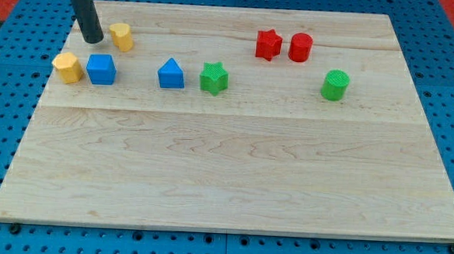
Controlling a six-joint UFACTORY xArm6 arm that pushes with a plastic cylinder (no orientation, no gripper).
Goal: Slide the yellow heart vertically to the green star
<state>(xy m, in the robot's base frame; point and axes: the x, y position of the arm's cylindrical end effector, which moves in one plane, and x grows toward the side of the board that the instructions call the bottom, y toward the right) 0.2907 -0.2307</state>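
Yellow heart sits near the view's top-left corner of the wooden board, and you'll find my tip just beside it on the view's left — so close that contact can't be confirmed or ruled out. No gripper on this rig, so nothing spreads or pinches; the dark rod simply stands down onto the board, its upper part cut off by the view's top edge.

Hard to make out: the heart's notch is barely readable from this angle — it looks like a small rounded yellow lump. A second yellow block lies below and to the view's left of my tip, its shape equally unclear.

Green star lies lower and well to the view's right of the heart, with a blue triangular block just beside it on its left and a blue cube further left. Red star and red cylinder sit close together near the top; a green cylinder stands apart at right.
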